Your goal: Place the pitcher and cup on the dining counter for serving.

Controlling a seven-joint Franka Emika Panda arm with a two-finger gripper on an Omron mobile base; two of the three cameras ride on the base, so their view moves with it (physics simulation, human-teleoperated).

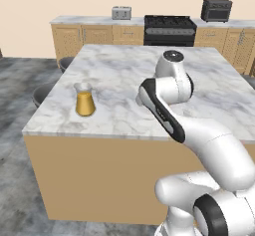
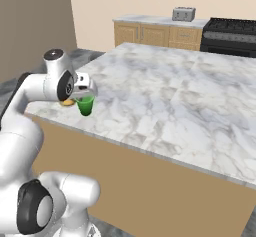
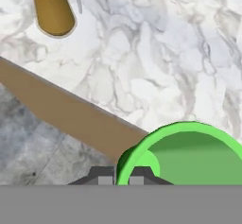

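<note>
I've got the cup (image 3: pixel 186 154) at the bottom right of the hand view, its rim pinched in my closed fingers (image 3: pixel 116 176), upright, over the tabletop (image 3: pixel 156 53) near its front edge. The pitcher (image 3: pixel 51 8) already stands at upper left, well apart. Straight down should seat the cup.

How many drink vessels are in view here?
2: the pitcher stands on the dining counter near its front left corner; the cup is held in the claw over that counter's front edge.
</note>
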